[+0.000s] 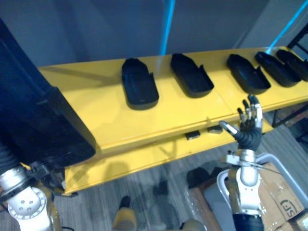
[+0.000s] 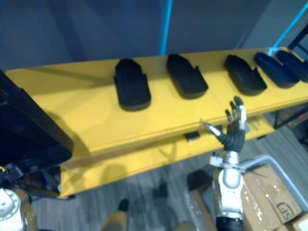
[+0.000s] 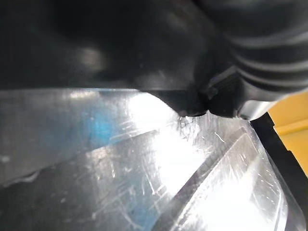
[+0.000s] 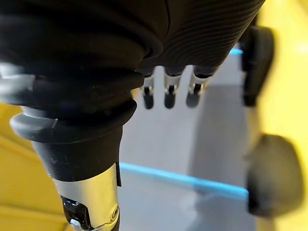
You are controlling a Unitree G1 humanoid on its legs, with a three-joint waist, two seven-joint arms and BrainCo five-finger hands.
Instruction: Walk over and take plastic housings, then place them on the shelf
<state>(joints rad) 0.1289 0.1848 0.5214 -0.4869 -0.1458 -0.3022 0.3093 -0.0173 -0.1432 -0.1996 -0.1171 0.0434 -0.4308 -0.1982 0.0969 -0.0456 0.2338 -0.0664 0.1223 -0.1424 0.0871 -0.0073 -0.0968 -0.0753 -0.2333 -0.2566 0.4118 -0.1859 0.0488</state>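
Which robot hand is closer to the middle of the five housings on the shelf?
Right. The right robot hand hovers just before that housing; the left robot hand is far off to its left.

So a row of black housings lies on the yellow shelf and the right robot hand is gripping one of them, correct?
No. The row of black housings does lie on the yellow shelf, but the right robot hand grips none: the left eye view shows it open and empty, in front of the shelf's front edge.
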